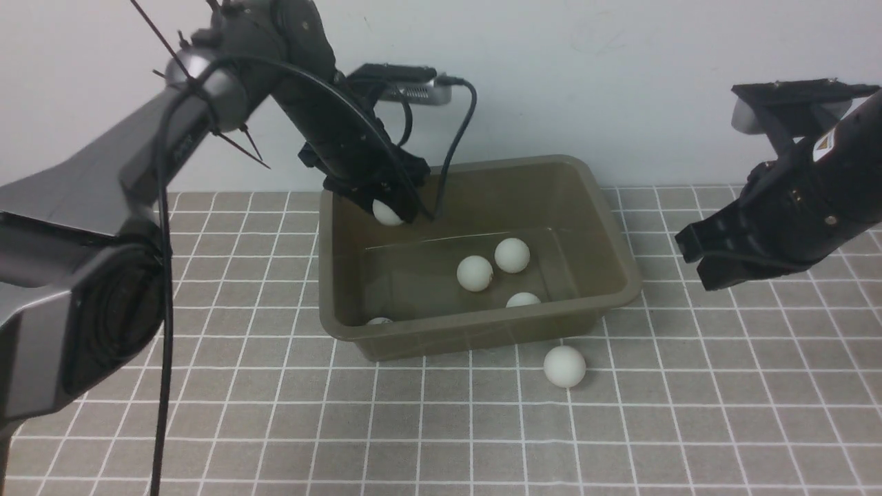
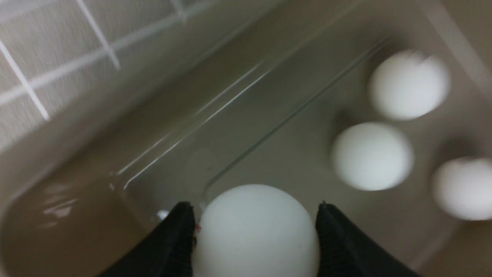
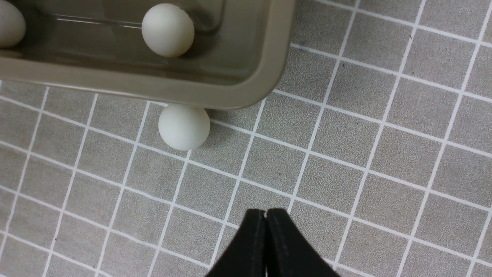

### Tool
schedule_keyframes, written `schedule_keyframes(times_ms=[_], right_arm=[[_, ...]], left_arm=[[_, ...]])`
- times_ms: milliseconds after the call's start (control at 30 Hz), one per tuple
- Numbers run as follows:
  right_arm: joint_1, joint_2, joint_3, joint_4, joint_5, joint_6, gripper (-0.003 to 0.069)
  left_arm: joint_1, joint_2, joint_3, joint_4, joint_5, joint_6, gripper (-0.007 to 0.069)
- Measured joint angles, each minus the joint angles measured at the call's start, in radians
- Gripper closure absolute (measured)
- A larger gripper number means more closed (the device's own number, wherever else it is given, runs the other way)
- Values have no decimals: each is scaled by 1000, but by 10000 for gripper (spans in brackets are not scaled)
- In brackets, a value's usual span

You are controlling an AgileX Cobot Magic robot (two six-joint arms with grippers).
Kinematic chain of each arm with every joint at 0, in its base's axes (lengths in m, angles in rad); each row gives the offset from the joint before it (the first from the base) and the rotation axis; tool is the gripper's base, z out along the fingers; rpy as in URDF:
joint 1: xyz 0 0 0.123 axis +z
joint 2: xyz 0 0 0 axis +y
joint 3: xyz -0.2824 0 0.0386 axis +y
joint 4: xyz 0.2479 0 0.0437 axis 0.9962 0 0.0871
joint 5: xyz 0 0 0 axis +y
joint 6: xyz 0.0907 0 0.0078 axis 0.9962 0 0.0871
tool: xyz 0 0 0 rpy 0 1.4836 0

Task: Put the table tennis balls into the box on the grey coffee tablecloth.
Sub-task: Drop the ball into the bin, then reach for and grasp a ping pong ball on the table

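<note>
Pinching a matte white ball [image 2: 255,231] in our left hand [image 1: 394,215] over the far-left corner of the olive-brown plastic tub [image 1: 482,331] | right hand [image 3: 265,214] pressed together | risk: dropped, it may bounce out onto the grey checked cloth [image 1: 275,413] beside the stray ball [image 1: 564,365]

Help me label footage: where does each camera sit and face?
Front: between the left arm and right arm, both in view, facing forward at the box.
Left wrist: on the left arm, looking into the box past the left tool gripping the held ball.
Right wrist: on the right arm, looking down at the tablecloth past the shut right tool.
Front and right wrist both show the loose ball beside the box.
</note>
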Motion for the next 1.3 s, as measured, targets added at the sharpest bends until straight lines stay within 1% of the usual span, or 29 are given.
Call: schedule_keyframes(times_ms=[67,200,233,300,433,533,633,700,767,800,833,867,900,933,967,1033,1067,1167,1200,1233,1300], right_arm=[[0,0,0,1,-8,0,673],[0,0,0,3,-18,1,673],[0,0,0,6,-18,1,673],[0,0,0,13,-18,-1,673],[0,4,0,36,-17,-4,673],[0,16,0,78,-9,-8,668],[9,46,0,116,0,-24,644],[30,80,0,120,-4,-39,604],[62,121,0,117,-23,-46,543],[66,121,0,116,-26,-47,536],[105,165,0,101,-66,-51,457],[108,174,0,97,-76,-51,449],[121,192,0,89,-98,-51,417],[141,223,0,80,-138,-49,349],[145,238,0,76,-155,-48,332],[167,296,0,64,-213,-46,230],[175,320,0,61,-230,-46,204],[188,369,0,57,-277,-49,154],[191,377,0,57,-283,-51,148],[198,402,0,56,-301,-56,137],[203,434,0,56,-314,-57,153]], left_arm=[[0,18,0,44,0,-16,248],[6,21,-1,137,-1,-44,143],[9,21,-5,177,-1,-53,116],[16,21,-13,246,0,-72,93],[43,19,-47,361,1,-114,86],[52,5,-68,374,1,-118,120],[52,-39,-76,361,2,-104,225],[52,-84,-78,331,5,-89,352],[52,-138,-78,300,11,-81,517],[52,-144,-78,300,11,-81,517],[52,-216,-53,288,12,-82,596],[52,-223,-48,286,12,-82,603],[52,-253,-21,285,12,-83,614],[52,-315,32,283,12,-84,624],[52,-339,58,283,13,-84,628],[52,-426,174,283,16,-90,629],[52,-459,224,283,16,-94,629],[52,-521,329,283,17,-112,629],[52,-531,347,283,17,-115,629],[52,-572,414,283,17,-123,629],[52,-616,478,283,17,-129,629]])
